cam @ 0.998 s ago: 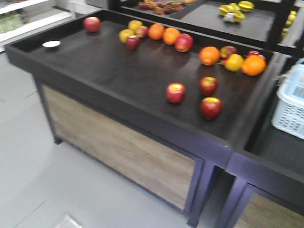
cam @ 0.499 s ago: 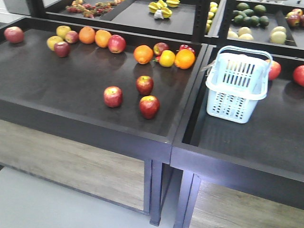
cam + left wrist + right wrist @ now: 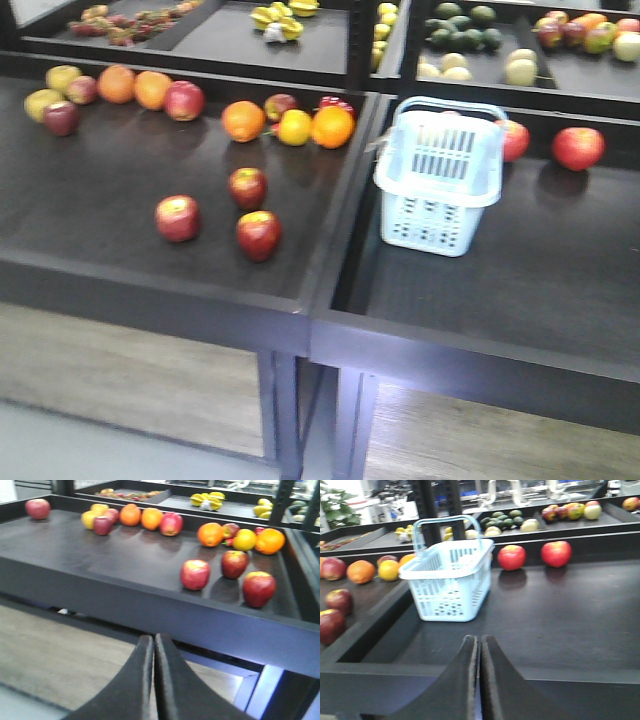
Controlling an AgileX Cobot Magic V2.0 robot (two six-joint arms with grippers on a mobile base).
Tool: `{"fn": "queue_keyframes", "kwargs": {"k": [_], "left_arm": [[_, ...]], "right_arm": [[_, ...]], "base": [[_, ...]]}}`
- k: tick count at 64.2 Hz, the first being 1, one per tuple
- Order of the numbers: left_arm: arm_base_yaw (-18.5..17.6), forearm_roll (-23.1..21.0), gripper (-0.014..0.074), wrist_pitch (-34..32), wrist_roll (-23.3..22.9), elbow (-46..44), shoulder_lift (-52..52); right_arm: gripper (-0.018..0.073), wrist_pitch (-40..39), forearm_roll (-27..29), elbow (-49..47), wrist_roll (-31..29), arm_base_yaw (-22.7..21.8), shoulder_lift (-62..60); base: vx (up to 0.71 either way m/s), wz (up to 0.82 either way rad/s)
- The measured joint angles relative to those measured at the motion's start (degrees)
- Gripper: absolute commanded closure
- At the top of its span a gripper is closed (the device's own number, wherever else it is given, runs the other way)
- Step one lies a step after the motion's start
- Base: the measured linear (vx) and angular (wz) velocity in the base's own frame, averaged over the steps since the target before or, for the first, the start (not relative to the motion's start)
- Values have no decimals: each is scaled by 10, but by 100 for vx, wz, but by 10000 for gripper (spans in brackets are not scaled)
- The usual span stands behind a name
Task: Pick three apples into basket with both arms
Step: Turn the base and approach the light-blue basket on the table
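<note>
Glossy round dark-red apples are set left of the slotted pale-blue plastic basket — the black left gripper and right gripper are clamped together, empty.

We see a left display table touching a right display table. Along the left one's back lie oranges and a yellow round fruit. Two bright red apples sit at the right one's rear, with dark green fruits on the shelf behind.
</note>
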Motion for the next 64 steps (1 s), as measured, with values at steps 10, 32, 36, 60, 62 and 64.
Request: {"fn": "queue_keyframes", "kwargs": {"k": [10, 32, 36, 60, 62, 64], "left_arm": [[0, 0, 603, 0, 0, 0, 0], [0, 0, 603, 0, 0, 0, 0], [0, 0, 603, 0, 0, 0, 0], [0, 0, 603, 0, 0, 0, 0], [0, 0, 603, 0, 0, 0, 0], [0, 0, 603, 0, 0, 0, 0]], "right_arm": [[561, 0, 0, 0, 0, 0, 0], [561, 0, 0, 0, 0, 0, 0], [561, 0, 0, 0, 0, 0, 0], [561, 0, 0, 0, 0, 0, 0], [561, 0, 0, 0, 0, 0, 0], [561, 0, 0, 0, 0, 0, 0]], "base": [[8, -35], [7, -19], [6, -9], [8, -8], [12, -2], [12, -1]]}}
